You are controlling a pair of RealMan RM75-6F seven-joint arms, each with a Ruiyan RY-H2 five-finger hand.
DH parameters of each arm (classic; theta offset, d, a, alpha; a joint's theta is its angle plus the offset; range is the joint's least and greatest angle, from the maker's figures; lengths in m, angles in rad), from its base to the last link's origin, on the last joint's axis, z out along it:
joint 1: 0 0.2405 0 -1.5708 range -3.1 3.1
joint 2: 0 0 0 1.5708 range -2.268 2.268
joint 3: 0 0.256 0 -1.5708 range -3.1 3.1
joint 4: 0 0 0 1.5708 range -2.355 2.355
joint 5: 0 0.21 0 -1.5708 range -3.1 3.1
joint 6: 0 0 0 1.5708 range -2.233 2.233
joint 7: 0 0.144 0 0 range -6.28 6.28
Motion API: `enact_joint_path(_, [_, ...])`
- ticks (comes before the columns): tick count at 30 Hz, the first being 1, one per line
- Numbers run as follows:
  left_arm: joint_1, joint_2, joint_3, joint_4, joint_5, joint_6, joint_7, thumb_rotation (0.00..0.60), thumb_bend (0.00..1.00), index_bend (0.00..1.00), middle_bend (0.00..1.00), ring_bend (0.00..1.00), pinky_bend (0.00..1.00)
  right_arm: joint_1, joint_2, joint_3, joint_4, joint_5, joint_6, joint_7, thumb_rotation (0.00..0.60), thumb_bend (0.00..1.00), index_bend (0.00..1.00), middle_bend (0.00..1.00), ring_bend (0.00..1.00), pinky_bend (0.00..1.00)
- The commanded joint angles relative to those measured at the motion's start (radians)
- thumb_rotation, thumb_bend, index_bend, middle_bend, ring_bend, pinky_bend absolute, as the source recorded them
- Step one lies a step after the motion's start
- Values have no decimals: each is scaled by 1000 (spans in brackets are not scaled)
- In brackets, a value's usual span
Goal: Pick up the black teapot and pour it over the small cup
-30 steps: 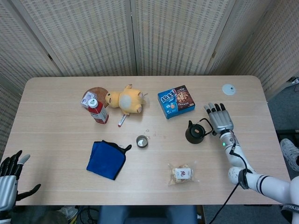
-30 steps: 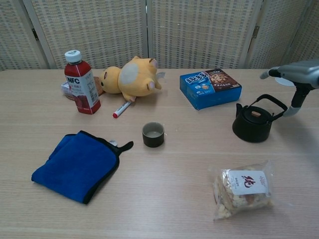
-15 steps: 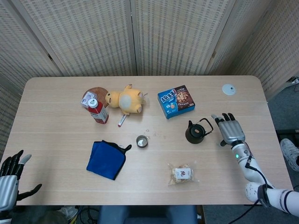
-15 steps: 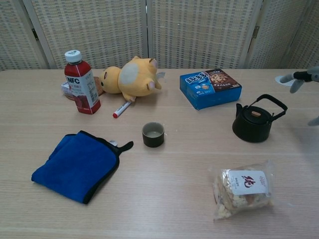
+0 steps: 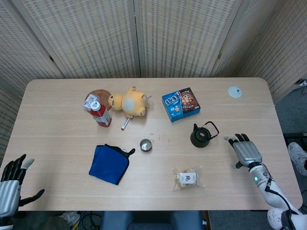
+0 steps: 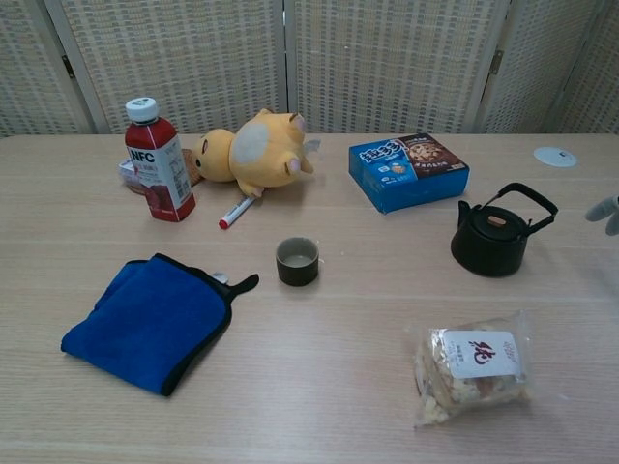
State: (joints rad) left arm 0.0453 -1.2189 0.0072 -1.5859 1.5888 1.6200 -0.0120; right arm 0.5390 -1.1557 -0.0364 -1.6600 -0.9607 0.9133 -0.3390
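Lying well apart to the left of the right hand [image 5: 246, 151], whose fingers are spread and empty, the black teapot [image 5: 200, 136] is far nearer it than the open left hand [image 5: 10, 189].

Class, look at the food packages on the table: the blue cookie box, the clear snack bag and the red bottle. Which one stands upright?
The red bottle with the white cap stands upright; the blue cookie box and clear snack bag both lie flat.

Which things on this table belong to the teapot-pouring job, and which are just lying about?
Job: teapot, cup, right hand.

Lying about: juice bottle, plush toy, marker, cookie box, blue cloth, snack bag, white disc.
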Motion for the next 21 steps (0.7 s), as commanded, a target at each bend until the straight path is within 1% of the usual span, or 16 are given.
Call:
enact_joint_path(1, [0,0,0,-1,0,1,0,600,3,124,0,0,0,2,-13,0,6,17,-19,-2,600,0,126,183,37,8])
enact_joint_path(3, [0,0,0,-1,0,1,1,600,2,124,0,0,0,7,-21,2,10,32,-33,-4,600,0,102,168,37,8])
enact_joint_path(5, [0,0,1,-2,-1,-1,1,600,2,124,0,0,0,16,-30,5,12,60,-55,-9,600,0,40,140,34,8])
enact_joint_path(7, [0,1,2,-3,0,0,1,600,3,124,0,0,0,28,-40,7,16,91,-74,-20,600,0,5,112,23,8])
enact_joint_path(13, [2,1,2,1,-4,0,-4,600,3,124,0,0,0,51,-68,17,34,140,-92,-34,600,0,0,45,0,9])
enact_joint_path(21, [3,-2,2,7,-6,-1,-9,600,3,124,0,0,0,71,-104,27,66,168,-102,-38,600,0,0,38,0,6])
